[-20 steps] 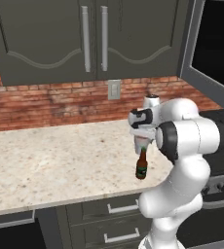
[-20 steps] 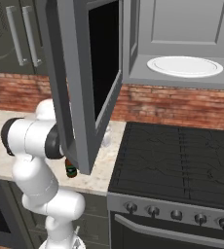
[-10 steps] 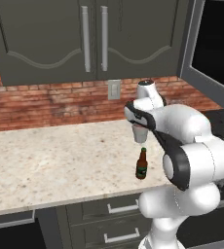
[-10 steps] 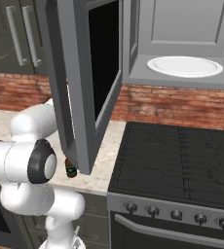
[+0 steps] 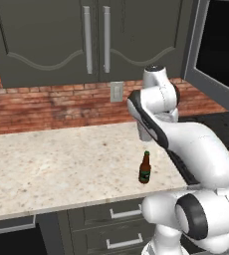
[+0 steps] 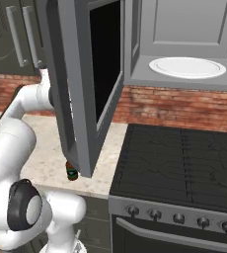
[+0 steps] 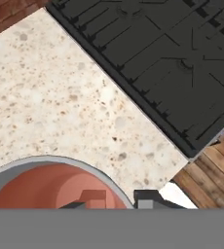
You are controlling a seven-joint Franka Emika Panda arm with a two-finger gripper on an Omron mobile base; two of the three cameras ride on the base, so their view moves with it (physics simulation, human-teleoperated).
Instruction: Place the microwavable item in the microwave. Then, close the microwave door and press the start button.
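Looking down the claw, I see it gripping the cup above the table; the bottle stands near the table's front edge.

No readable text, numbers, brand names or signs appear anywhere; the brown bottle, standing near the centre of the left base view on the speckled bench, carries a green label, but it is too small and blurred to read; the stove knobs along the bottom of the right base view show no legible markings.
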